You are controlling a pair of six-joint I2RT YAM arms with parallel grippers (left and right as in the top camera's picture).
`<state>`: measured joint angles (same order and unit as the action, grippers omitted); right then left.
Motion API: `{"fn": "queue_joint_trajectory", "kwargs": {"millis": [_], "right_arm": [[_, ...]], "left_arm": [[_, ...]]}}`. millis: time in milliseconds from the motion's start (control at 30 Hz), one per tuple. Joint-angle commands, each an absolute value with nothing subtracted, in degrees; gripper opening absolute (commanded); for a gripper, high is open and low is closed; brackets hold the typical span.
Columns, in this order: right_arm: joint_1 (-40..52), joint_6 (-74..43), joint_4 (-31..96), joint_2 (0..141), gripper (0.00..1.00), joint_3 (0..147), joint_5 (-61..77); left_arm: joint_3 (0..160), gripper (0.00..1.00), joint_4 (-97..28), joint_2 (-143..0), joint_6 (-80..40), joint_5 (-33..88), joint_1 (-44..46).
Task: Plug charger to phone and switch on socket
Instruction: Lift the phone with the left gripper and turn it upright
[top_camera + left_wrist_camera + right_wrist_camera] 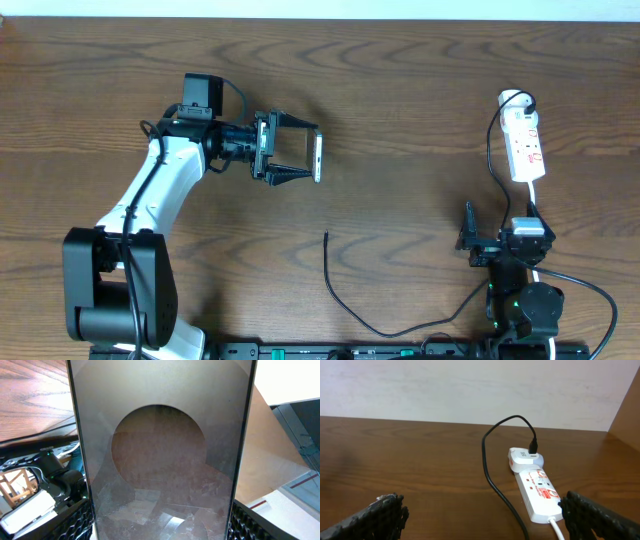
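Bright, even light with soft shadows on the table (400, 100); close up, the glossy phone (160, 450) shows blurred reflections.

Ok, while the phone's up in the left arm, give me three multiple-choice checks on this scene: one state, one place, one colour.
1. The left jaws are: A. open and empty; B. shut on the phone; C. shut on a cable.
2. The charger has its free tip: A. in the phone; B. lying on the table between the arms; C. hanging off the table's edge.
3. The socket strip is: A. black; B. blue; C. white.

1 B: the phone fills the left wrist view and sits between the jaws overhead.
2 B: overhead, the thin cable ends bare on the wood.
3 C: the right wrist view shows it white with red marks.
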<state>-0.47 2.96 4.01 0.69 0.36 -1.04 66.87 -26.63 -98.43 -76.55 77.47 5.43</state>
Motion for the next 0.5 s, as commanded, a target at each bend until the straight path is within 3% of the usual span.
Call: {"fn": "queue_joint_trajectory", "kwargs": {"millis": [0, 467], "right_arm": [[-0.7, 2.2, 4.3, 0.4, 0.99, 0.3, -1.0], [-0.7, 2.2, 4.3, 0.4, 0.99, 0.3, -1.0]], "left_arm": [[67.3, 0.08, -26.3, -96.7, -77.0, 80.1, 5.4], [67.3, 0.08, -26.0, -96.7, -76.8, 79.9, 5.4]]}}
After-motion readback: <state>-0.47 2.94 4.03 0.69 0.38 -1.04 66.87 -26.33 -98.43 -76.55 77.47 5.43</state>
